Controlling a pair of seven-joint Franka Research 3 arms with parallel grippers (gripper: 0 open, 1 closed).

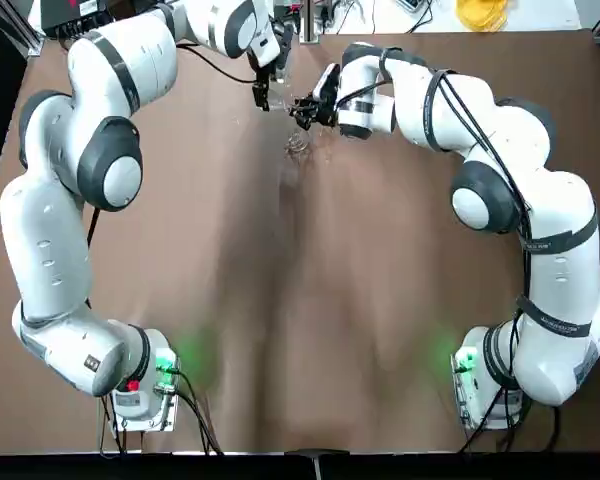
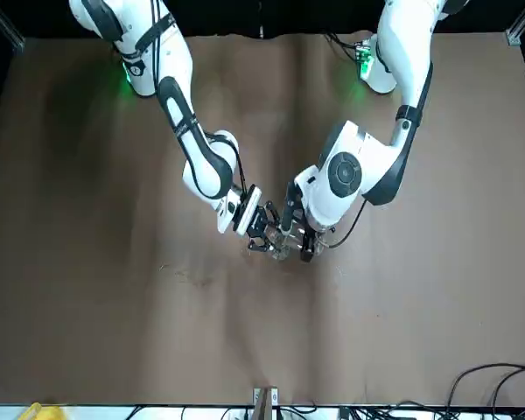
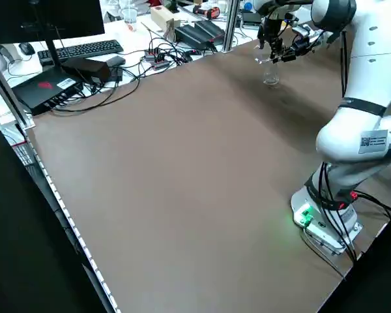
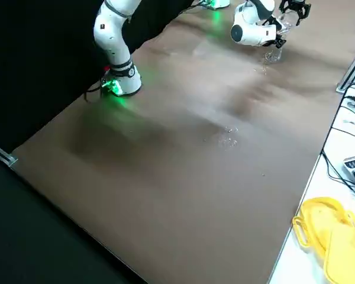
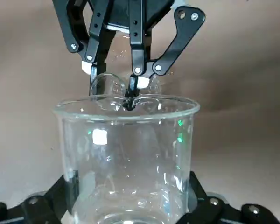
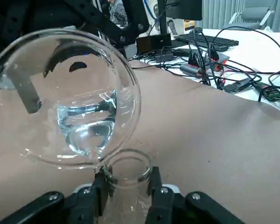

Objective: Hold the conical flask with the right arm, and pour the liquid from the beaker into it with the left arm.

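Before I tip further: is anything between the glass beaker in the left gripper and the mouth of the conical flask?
Nothing visible stands between them. In the right wrist view, the clear, wide-rimmed glass beaker overlaps the clear, narrow-necked conical flask's mouth, with the black right gripper around the neck below. The black left gripper is at the beaker's sides.

Dark monitor [image 3: 58, 19] and keyboard [image 3: 81, 51] on white desk [image 3: 134, 40].

Two glass vessels (one beaker [image 5: 130, 158], one flask [image 6: 128, 168]), two arms [image 1: 540, 220]
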